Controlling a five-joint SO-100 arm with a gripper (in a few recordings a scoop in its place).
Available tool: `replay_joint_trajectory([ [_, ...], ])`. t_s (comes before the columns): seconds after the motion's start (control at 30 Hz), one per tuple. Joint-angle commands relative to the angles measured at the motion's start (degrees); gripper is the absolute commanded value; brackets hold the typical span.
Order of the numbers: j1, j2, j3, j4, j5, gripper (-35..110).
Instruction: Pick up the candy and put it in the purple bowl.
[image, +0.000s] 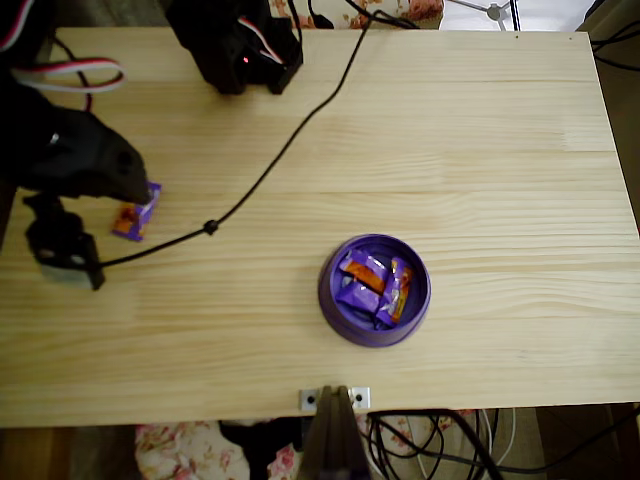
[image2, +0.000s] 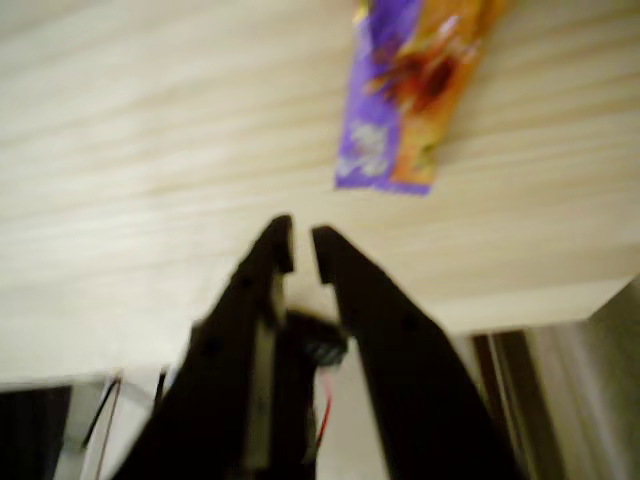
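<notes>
One candy (image: 136, 217) lay on the wooden table (image: 480, 150) near its left edge in the overhead view, well apart from the purple bowl (image: 374, 290). It was not yet grasped or transferred. The gripper (image2: 302, 250) hung near it, fingers almost pressed together with a narrow gap and nothing between them. Count: one bowl, holding about three wrapped candies (image: 372, 285); one candy outside.

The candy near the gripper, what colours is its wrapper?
Purple and orange with a pale mark; the candy shows best in the wrist view.
</notes>
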Motion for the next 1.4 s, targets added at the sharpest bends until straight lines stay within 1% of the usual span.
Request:
replay_joint_trajectory([
  [0.0, 2.8, 6.9, 1.5, -5.2, -1.1, 2],
  [0.17, 5.5, 3.3, 0.3, -5.3, -3.6, 5],
  [0.23, 5.7, 3.0, 0.8, -5.4, -3.5, 9],
  [0.37, 6.2, 0.9, 0.7, -4.9, -3.6, 13],
  [0.5, 6.5, -0.8, 1.7, -4.7, -5.2, 21],
  [0.7, 6.2, -1.1, 3.0, -5.3, -9.1, 26],
  [0.83, 4.9, 0.5, 5.4, -6.9, -9.6, 26],
  [1.0, 3.5, 0.5, 5.5, -5.1, -9.1, 30],
  [1.37, -1.0, 1.2, 8.2, -8.1, -4.9, 31],
])
